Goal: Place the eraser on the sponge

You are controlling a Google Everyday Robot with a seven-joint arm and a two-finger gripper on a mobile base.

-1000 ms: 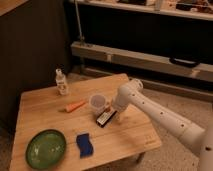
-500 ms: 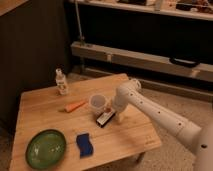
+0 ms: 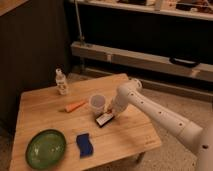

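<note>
The eraser (image 3: 104,120), a flat black block with a white and red label, lies on the wooden table (image 3: 50,110) just in front of the white cup. My gripper (image 3: 110,113) is right at the eraser's far right end, low over the table, at the end of the white arm (image 3: 160,116) reaching in from the right. The dark blue sponge (image 3: 84,144) rests near the table's front edge, to the left of and nearer than the eraser, apart from it.
A white cup (image 3: 97,103) stands just behind the eraser. An orange carrot (image 3: 75,106) lies left of the cup. A small bottle (image 3: 61,82) stands at the back left. A round green bowl (image 3: 46,148) sits at the front left beside the sponge.
The arm has shifted slightly and the gripper has come down closer onto the eraser. The eraser, sponge and other objects stay where they were.
</note>
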